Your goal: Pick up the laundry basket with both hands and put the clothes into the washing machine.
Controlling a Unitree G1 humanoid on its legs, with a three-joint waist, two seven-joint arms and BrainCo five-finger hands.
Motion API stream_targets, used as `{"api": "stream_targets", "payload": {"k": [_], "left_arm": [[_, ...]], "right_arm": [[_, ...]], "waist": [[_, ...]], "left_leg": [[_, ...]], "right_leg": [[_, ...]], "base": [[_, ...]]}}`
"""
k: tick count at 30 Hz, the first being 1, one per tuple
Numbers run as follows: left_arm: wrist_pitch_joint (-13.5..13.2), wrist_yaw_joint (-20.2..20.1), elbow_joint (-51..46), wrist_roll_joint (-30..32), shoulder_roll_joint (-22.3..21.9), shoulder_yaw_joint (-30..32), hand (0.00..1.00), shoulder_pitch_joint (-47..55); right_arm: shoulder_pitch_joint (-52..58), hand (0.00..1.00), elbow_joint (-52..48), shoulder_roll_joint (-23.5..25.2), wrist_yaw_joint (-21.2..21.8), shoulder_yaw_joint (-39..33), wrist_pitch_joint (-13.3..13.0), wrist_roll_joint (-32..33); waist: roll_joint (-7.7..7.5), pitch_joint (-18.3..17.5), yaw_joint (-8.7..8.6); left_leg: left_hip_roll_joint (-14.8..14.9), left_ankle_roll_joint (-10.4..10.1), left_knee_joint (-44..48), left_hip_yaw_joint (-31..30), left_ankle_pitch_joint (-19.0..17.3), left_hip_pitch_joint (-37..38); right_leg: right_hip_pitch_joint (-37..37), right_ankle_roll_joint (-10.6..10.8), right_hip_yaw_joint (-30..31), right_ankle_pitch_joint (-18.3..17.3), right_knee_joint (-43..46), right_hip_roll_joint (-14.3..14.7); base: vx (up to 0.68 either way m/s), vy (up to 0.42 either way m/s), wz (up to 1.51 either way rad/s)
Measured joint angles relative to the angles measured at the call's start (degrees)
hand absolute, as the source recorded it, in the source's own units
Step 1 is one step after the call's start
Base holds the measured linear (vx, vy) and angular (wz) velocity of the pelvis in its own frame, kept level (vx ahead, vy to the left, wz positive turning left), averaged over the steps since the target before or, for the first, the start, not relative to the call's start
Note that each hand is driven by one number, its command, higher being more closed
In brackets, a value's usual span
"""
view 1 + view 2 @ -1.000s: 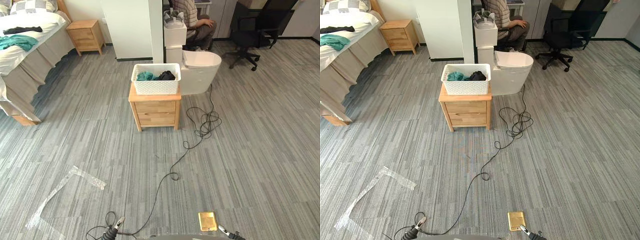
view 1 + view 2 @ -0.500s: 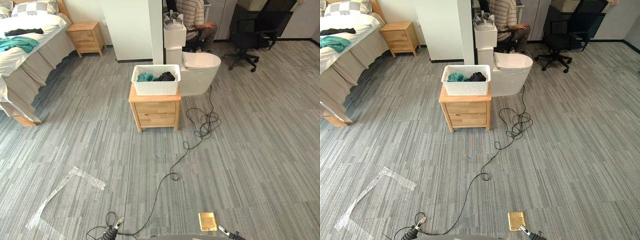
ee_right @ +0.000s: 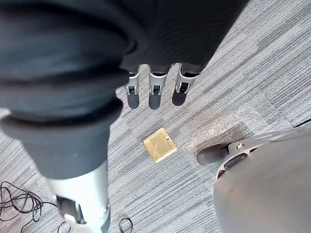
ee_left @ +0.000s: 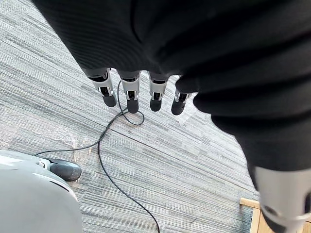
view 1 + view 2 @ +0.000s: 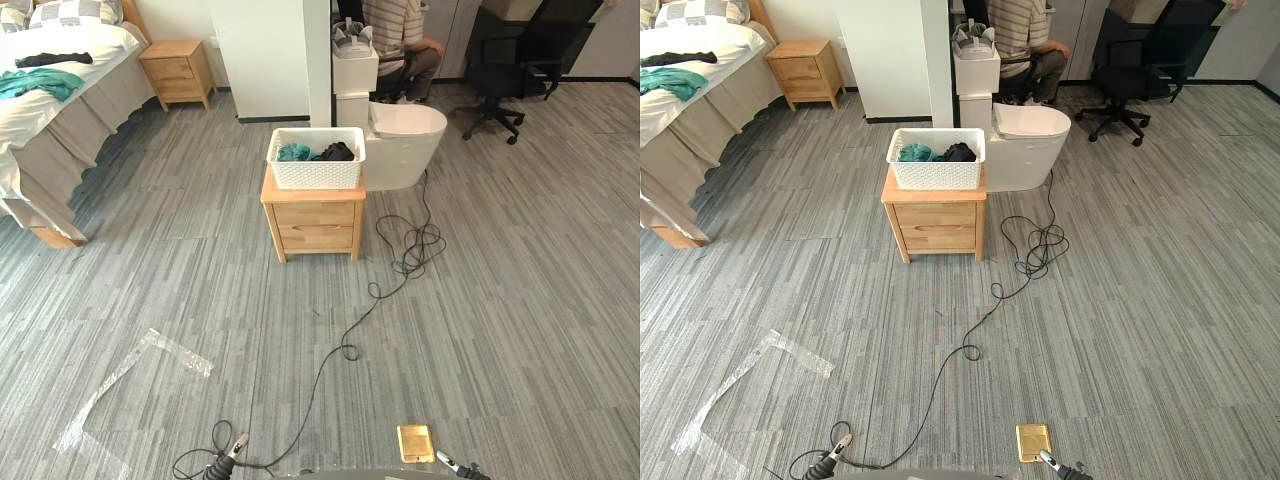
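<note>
A white laundry basket (image 5: 317, 170) stands on a low wooden nightstand (image 5: 312, 220) in the middle of the room, well ahead of me. Teal and black clothes (image 5: 318, 152) lie inside it. Just right of the stand sits a white rounded appliance (image 5: 405, 148) with a tall white box (image 5: 355, 75) behind it. My left hand (image 4: 132, 94) hangs over the grey floor with straight fingers and holds nothing. My right hand (image 3: 154, 92) hangs the same way, fingers straight and empty, above a brass floor plate (image 3: 159, 145). Both hands are far from the basket.
A bed (image 5: 40, 100) with clothes on it stands at the far left, with a second nightstand (image 5: 178, 72) behind. A white partition (image 5: 270, 55), a seated person (image 5: 400, 30) and a black office chair (image 5: 510, 50) line the back. Clear tape (image 5: 130, 380) lies on the floor.
The whole picture has shifted slightly, so the camera moved. The basket stays on the nightstand. The person at the back has shifted in the seat.
</note>
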Motion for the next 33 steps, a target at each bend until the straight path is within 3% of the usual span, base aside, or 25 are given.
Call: {"api": "stream_targets", "payload": {"k": [2, 3, 4, 6, 7, 8, 9, 11, 13, 14, 16, 17, 18, 19, 20, 21, 22, 23, 25, 28, 29, 30, 31, 32, 33], "left_arm": [[0.0, 0.02, -0.09, -0.14, 0.49, 0.05, 0.0, -0.21], [0.04, 0.04, -0.06, -0.68, 0.94, 0.09, 0.0, -0.88], [0.02, 0.04, -0.3, -1.37, 1.26, 0.28, 0.0, -1.98], [0.11, 0.02, -0.32, -1.77, 2.03, 2.4, 0.0, -2.66], [0.25, 0.03, -0.82, -1.83, 1.81, 3.57, 0.0, -2.54], [0.35, 0.05, -0.79, -1.8, 1.78, 3.89, 0.0, -2.07], [0.78, -0.11, -0.74, -1.87, 1.68, 4.01, 0.0, -0.97], [1.28, -0.02, -0.74, -1.8, 1.8, 3.64, 0.0, -0.89], [1.31, -0.06, -0.74, -1.64, 1.63, 3.4, 0.0, -1.08], [1.31, -0.06, -0.72, -1.62, 1.21, 3.4, 0.0, -1.1], [1.31, -0.08, -0.68, -1.59, 0.39, 3.3, 0.0, -0.28], [1.32, -0.17, -0.49, -1.64, 0.37, 3.53, 0.0, 0.65], [1.29, -0.24, -0.47, -1.53, 1.12, 3.76, 0.0, 1.01], [1.3, -0.25, -0.28, -1.54, 1.06, 4.04, 0.0, 0.93], [1.18, -0.45, -0.11, -1.55, 1.21, 4.32, 0.0, 0.9], [1.22, -0.85, -0.11, -1.52, 2.09, 4.26, 0.0, 0.73], [1.18, -1.05, -0.16, -1.53, 2.3, 4.12, 0.0, 0.5], [1.24, -1.1, -0.36, -1.52, 2.63, 3.97, 0.0, -0.34], [1.28, -1.03, -0.79, -1.5, 2.49, 3.9, 0.0, -1.23], [0.95, -0.05, -2.53, -1.63, 1.97, 3.62, 0.0, -3.39], [0.11, 0.16, -3.03, -1.64, 1.16, 3.65, 0.0, -5.36], [-0.17, 0.19, -3.07, -1.65, 0.73, 3.64, 0.0, -6.07], [-0.61, 0.21, -3.29, -1.64, 0.71, 3.37, 0.0, -6.57], [-0.78, 0.28, -3.57, -1.48, 0.58, 3.45, 0.0, -6.37], [-0.59, 0.54, -3.45, -1.38, -0.73, 3.8, 0.0, -6.37]], "right_arm": [[-0.16, 0.0, -0.08, 0.19, 0.0, -0.02, -0.02, 0.0], [-0.57, 0.0, -0.13, 0.53, 0.01, -0.04, -0.05, 0.0], [-0.91, 0.0, -0.68, 0.42, 0.15, 0.01, -0.05, -0.03], [-1.51, 0.0, -0.69, 0.57, 0.24, 0.56, -0.13, -0.07], [-1.78, 0.0, -0.53, 0.38, 0.2, 1.35, 0.14, -0.07], [-1.82, 0.0, -0.5, 0.38, 0.19, 2.03, 0.16, -0.05], [-2.36, 0.0, -0.35, 0.39, 0.15, 3.13, 0.24, -0.01], [-2.89, 0.0, -0.28, 0.38, 0.06, 3.29, 0.28, 0.01], [-4.24, 0.0, -0.2, 0.25, 0.1, 3.22, 0.29, 0.02], [-5.33, 0.0, 0.07, -0.5, 0.13, 3.2, 0.29, 0.03], [-5.02, 0.0, 0.12, -0.93, 0.2, 2.8, 0.25, 0.15], [-4.04, 0.0, 0.17, -0.38, 0.4, 2.74, 0.28, 0.19], [-2.95, 0.0, 0.61, 0.75, 0.64, 2.46, 0.25, 0.11], [-2.65, 0.0, 0.6, 0.87, 0.96, 1.53, 0.22, 0.27], [-2.55, 0.0, 0.73, 0.98, 1.37, -1.0, 0.19, 0.41], [-1.69, 0.0, 0.97, 1.03, 1.58, -2.38, 0.23, 0.41], [-1.55, 0.0, 1.25, 0.92, 1.6, -2.96, 0.24, 0.41], [-1.88, 0.0, 1.65, 0.86, 1.6, -4.1, 0.26, 0.35], [-2.45, 0.0, 1.58, 0.91, 1.67, -4.62, 0.36, 0.17], [-2.15, 0.0, -0.34, 0.81, 1.65, -4.5, 0.16, 0.5], [-2.14, 0.0, -1.31, 0.66, 1.61, -4.54, 0.15, 0.83], [-2.24, 0.0, -1.88, 0.67, 1.6, -4.56, 0.13, 1.45], [-1.63, 0.0, -2.0, 0.8, 1.58, -4.53, 0.1, 2.2], [-1.07, 0.0, -1.96, 1.21, 1.61, -4.5, 0.1, 2.23], [-0.64, 0.0, -1.75, 1.41, 1.69, -4.82, 0.13, 2.33]], "waist": [[-0.64, 0.66, -0.12], [-0.6, 1.56, -0.12], [-0.8, 4.11, 0.04], [-1.18, 5.83, -0.01], [-1.06, 7.28, 0.29], [-0.99, 7.72, 0.39], [-1.55, 8.08, 0.35], [-1.86, 8.11, 0.51], [-2.43, 8.29, 1.39], [-1.92, 8.65, 1.92], [-0.44, 7.54, 2.29], [-0.85, 6.58, 2.92], [-2.81, 4.62, 3.34], [-3.04, 4.45, 3.12], [-3.16, 4.41, 2.91], [-4.37, 4.09, 2.2], [-4.77, 4.01, 1.39], [-4.7, 4.66, 0.68], [-3.9, 5.38, 0.34], [-2.05, 6.12, -0.07], [-1.41, 6.11, -0.12], [-1.11, 6.13, -0.36], [-1.18, 5.94, -0.83], [-1.87, 5.52, -1.03], [-1.15, 5.1, -1.31]], "left_leg": [[0.2, 0.64, 2.64, -0.7, -1.27, -1.44], [0.62, 0.24, 7.83, -1.29, -3.74, -3.51], [2.7, -2.06, 19.22, -1.37, -8.35, -7.93], [4.68, -2.79, 32.16, -0.14, -9.46, -13.94], [8.98, -0.81, 47.3, 3.4, -6.58, -20.4], [10.52, 0.22, 51.5, 4.85, -4.67, -22.06], [11.77, 1.23, 56.96, 6.33, -5.92, -25.27], [11.2, 1.0, 54.42, 7.7, -7.51, -28.87], [8.94, 0.55, 44.1, 8.25, -7.44, -30.47], [6.87, -1.32, 32.97, 8.43, -5.88, -30.8], [5.5, -3.91, 21.29, 8.77, -4.16, -29.42], [4.4, 0.15, 22.48, 8.8, -2.29, -29.71], [1.71, 2.51, 24.5, 8.28, -3.44, -29.63], [0.88, 4.85, 26.02, 7.24, -4.04, -29.49], [0.47, 5.98, 28.71, 7.3, -4.44, -27.8], [-0.19, 4.33, 30.91, 7.26, -5.43, -25.58], [-0.96, 4.98, 32.0, 6.4, -6.87, -24.38], [-1.99, 5.67, 32.37, 4.75, -9.02, -20.9], [-2.07, 5.94, 28.36, 3.06, -10.17, -13.0], [-0.92, 5.89, 20.86, 0.71, -10.14, -2.54], [-0.17, 5.59, 19.41, -0.73, -10.31, -0.74], [0.13, 5.04, 19.12, -1.48, -10.64, -0.18], [0.4, 3.11, 18.57, -2.82, -11.72, 1.35], [0.81, 0.82, 19.07, -3.62, -13.16, 2.33], [2.63, -1.38, 22.16, -4.82, -14.73, 2.26]], "right_leg": [[0.44, -0.94, -0.97, -0.74, 0.27, 0.09], [0.41, -1.91, -1.57, -1.84, 1.52, 0.13], [0.17, -3.51, -2.99, -4.49, 4.28, 0.68], [0.19, -4.42, -4.06, -6.03, 6.01, 1.25], [0.92, -5.35, -3.88, -7.66, 7.87, 2.35], [1.59, -5.55, -3.45, -8.28, 8.25, 2.58], [2.39, -6.31, -2.77, -9.59, 9.28, 2.28], [2.52, -6.01, -1.86, -10.7, 10.1, 1.11], [2.63, -5.05, -0.05, -11.59, 10.0, -0.66], [3.13, -3.75, 1.12, -12.72, 9.81, -2.39], [3.91, -2.41, 2.42, -14.39, 8.98, -3.36], [4.91, -2.37, 3.4, -16.77, 9.9, -5.0], [3.28, -0.68, 3.38, -18.45, 16.42, -8.06], [1.18, 0.01, 3.41, -18.51, 22.61, -9.2], [-3.32, 3.21, 4.88, -16.08, 37.19, -11.28], [-7.61, 6.98, 6.84, -10.19, 51.06, -13.44], [-9.65, 8.26, 6.99, -8.65, 57.72, -14.32], [-13.01, 6.96, 6.26, -9.08, 67.79, -15.27], [-17.0, 3.49, 5.9, -11.46, 72.14, -13.85], [-22.13, 0.16, 1.77, -15.24, 61.44, -11.12], [-24.88, 0.12, 0.52, -14.87, 48.95, -11.02], [-25.64, 0.27, 0.57, -14.13, 43.49, -10.85], [-25.85, 0.08, 2.53, -8.08, 30.88, -9.81], [-25.7, -0.24, 4.3, -1.16, 26.59, -9.5], [-24.78, 1.76, 3.19, -0.03, 28.98, -9.06]], "base": [[0.01, -0.035, 0.23], [-0.02, -0.072, 0.33], [-0.05, -0.049, 0.3], [-0.07, -0.046, 0.23], [0.01, -0.046, 0.03], [0.07, -0.027, -0.14], [0.22, 0.018, -0.17], [0.28, 0.052, -0.22], [0.34, 0.12, -0.47], [0.38, 0.162, -0.54], [0.46, 0.226, -0.56], [0.7, 0.276, -0.61], [0.75, 0.263, -0.39], [0.69, 0.186, -0.21], [0.67, 0.196, 0.18], [0.66, 0.175, 0.34], [0.65, 0.117, 0.64], [0.52, 0.07, 0.49], [0.63, 0.062, 0.21], [0.55, -0.033, 0.38], [0.38, -0.098, 0.56], [0.58, -0.157, 0.88], [0.5, -0.173, 0.82], [0.63, -0.265, 0.98], [0.54, -0.236, 0.7]]}}
